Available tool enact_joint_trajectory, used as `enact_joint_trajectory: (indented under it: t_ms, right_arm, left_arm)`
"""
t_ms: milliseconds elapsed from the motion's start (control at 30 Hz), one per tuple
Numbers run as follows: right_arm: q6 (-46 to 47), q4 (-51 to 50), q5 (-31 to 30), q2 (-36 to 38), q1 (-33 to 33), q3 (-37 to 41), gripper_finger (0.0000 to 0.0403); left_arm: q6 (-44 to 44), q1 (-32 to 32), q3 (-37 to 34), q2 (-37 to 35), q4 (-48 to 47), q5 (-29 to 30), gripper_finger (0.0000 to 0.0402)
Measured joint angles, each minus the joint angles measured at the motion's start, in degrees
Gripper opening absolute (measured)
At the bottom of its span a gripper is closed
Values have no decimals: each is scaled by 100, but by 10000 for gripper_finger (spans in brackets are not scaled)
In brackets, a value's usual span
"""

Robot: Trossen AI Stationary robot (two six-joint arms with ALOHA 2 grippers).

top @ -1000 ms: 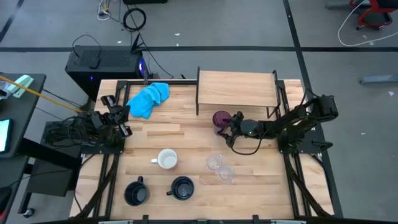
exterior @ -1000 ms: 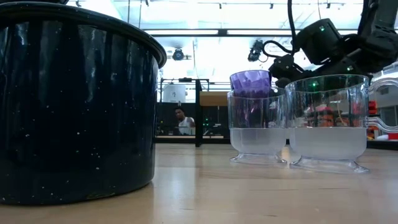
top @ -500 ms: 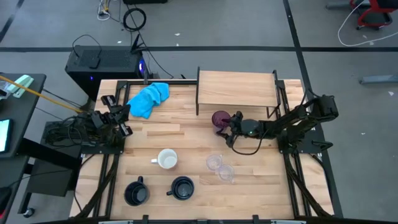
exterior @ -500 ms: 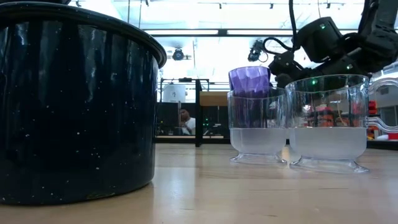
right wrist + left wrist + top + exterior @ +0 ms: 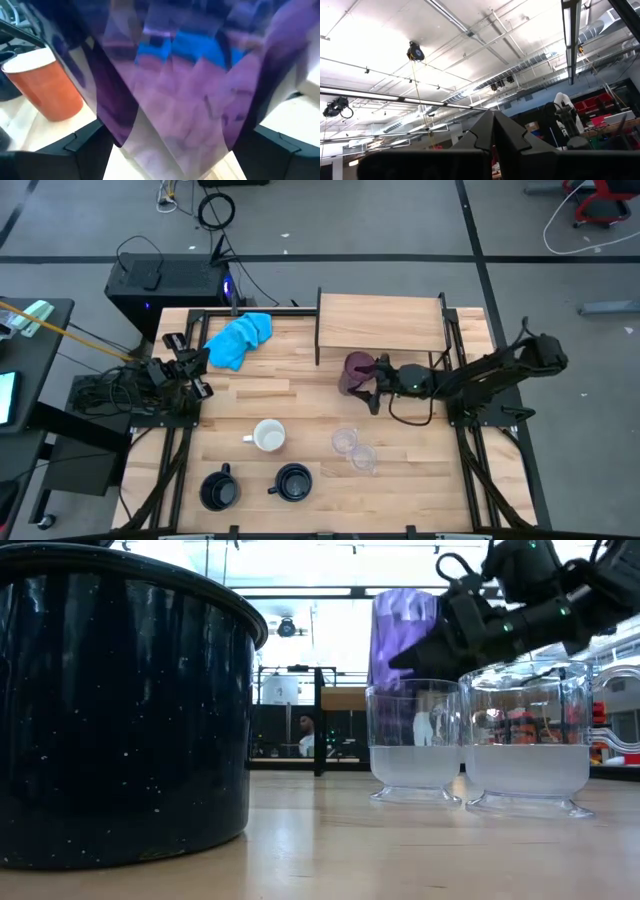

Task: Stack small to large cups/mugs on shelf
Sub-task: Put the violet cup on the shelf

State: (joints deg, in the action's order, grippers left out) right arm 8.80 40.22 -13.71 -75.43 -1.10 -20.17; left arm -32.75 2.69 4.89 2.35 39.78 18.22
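Observation:
The purple tumbler (image 5: pixel 356 372) is held by my right gripper (image 5: pixel 370 379) in front of the shelf (image 5: pixel 381 320). In the low view it (image 5: pixel 400 625) hangs above the two clear cups (image 5: pixel 415 745), (image 5: pixel 525 730). It also fills the right wrist view (image 5: pixel 185 85). The orange mug (image 5: pixel 268 436) stands on its base mid-table, and the two black mugs (image 5: pixel 218 488), (image 5: pixel 293 481) stand near the front edge. My left gripper (image 5: pixel 195 375) is shut and empty at the table's left edge. My right gripper holds the tumbler between its two fingers (image 5: pixel 85 150), one on each side, about mid-height (image 5: pixel 425 640). The fingers come level from the table's right side. The tumbler is about upright and lifted clear of the table.
A bright blue cloth (image 5: pixel 240 338) lies at the far left, beside the shelf. The shelf's thin dark side panels (image 5: pixel 319 328) stand at each end of the board. One black mug (image 5: pixel 120 710) fills the left of the low view. Bare planks (image 5: pixel 270 395) lie mid-table.
My right gripper has risen with the purple tumbler, which now hangs clear of the table and higher than the clear cups in the low view. The right arm has stretched out flatter toward the table's right edge. The gripper has stayed around the tumbler.

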Motion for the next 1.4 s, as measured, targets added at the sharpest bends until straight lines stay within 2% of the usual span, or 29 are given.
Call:
enact_joint_trajectory:
  t_ms: [267,567,933,1167,1400]
  right_arm:
    - [-560,-2001,207,93,-33,-1433,355]
    - [-1203,-3031,435,91,-521,-2452,354]
    - [-1609,-3219,1527,89,-1676,-2837,356]
    - [-1644,-3014,2302,-170,-2280,-2837,357]
    - [-1635,-2831,2587,-381,-2588,-2835,358]
  left_arm:
    - [0,-1,0,0,1,2,11]
    - [46,0,0,0,0,3,24]
    - [13,0,0,0,-87,17,11]
    - [-4,-1,0,0,-126,26,23]
    - [-4,1,0,0,-150,131,15]
